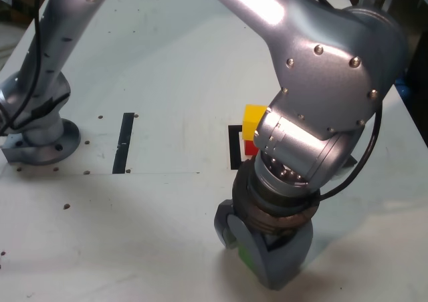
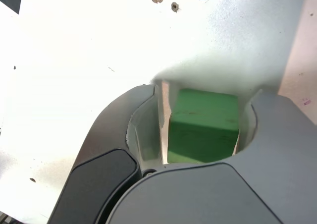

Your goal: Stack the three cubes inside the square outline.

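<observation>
Two cubes stacked — gripper (image 1: 257,252) (jaws closed) grips green cube (image 2: 203,127).

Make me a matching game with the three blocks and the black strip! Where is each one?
1. green cube
2. yellow cube
3. red cube
4. black strip

A. under another cube
B. between the gripper's jaws
C. flat on the table, near the arm's base
D. on top of another cube

Pairs: 1-B, 2-D, 3-A, 4-C
</observation>
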Robot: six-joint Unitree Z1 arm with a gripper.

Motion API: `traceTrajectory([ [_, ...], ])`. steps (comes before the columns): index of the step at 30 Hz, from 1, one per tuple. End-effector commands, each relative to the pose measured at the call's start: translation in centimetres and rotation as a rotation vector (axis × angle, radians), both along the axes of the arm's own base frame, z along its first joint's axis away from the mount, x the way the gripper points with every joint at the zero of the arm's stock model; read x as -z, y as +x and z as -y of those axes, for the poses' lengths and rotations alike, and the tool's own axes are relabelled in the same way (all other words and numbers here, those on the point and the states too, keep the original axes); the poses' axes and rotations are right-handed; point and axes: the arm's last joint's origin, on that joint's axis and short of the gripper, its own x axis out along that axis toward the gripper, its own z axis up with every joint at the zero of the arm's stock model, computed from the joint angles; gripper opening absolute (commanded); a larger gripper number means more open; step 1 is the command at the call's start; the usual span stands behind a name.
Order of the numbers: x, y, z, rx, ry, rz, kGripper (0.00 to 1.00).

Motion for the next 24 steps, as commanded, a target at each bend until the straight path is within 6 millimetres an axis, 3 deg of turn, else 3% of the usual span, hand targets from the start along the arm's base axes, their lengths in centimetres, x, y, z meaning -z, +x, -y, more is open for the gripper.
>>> traceTrajectory([
  [1, 0.1, 0.0, -0.1, -0.004, 0.007, -0.004, 0.31],
  [11, -0.9, -0.4, -0.7, -0.014, 0.055, -0.004, 0.31],
  [15, -2.1, -0.4, -1.9, -0.050, 0.082, 0.000, 0.31],
  [19, -4.8, -0.4, -4.7, -0.123, 0.097, 0.011, 0.31],
  [24, -9.9, -0.9, -9.3, -0.246, 0.077, 0.062, 0.31],
])
